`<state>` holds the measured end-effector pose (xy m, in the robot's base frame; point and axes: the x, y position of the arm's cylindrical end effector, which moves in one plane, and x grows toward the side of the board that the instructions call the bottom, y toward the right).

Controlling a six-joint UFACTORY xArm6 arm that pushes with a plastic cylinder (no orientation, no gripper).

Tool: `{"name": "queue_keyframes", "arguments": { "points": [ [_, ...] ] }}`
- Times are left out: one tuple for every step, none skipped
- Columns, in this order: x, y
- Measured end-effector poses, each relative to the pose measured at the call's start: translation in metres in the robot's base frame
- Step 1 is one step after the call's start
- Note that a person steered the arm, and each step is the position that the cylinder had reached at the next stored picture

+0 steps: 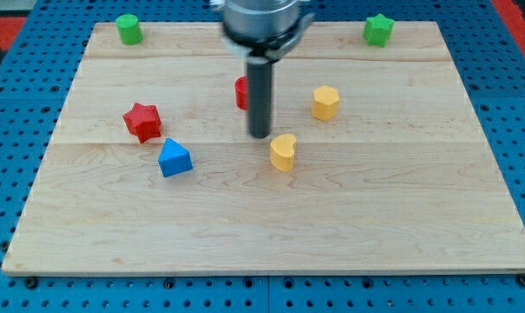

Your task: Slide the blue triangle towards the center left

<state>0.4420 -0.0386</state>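
Camera view gives you seven blocks on the wooden board [402, 252]: one blue, two red, two yellow, two green. Your blue triangle [175, 159] sits left of centre, just below and right of the red star [142, 121]. My tip [260, 136] is a bare rod grasping nothing, well to the triangle's right, near the yellow heart [282, 152]. A second red block [242, 92] is half hidden behind the rod. You also have a yellow hexagon [325, 103], a green cylinder [129, 29] top left and a green star [378, 29] top right.
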Motion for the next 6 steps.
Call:
{"name": "queue_keyframes", "arguments": {
  "points": [
    [0.031, -0.057],
    [0.050, -0.074],
    [0.039, -0.180],
    [0.069, -0.177],
    [0.063, -0.213],
    [0.014, -0.222]
  ]
}}
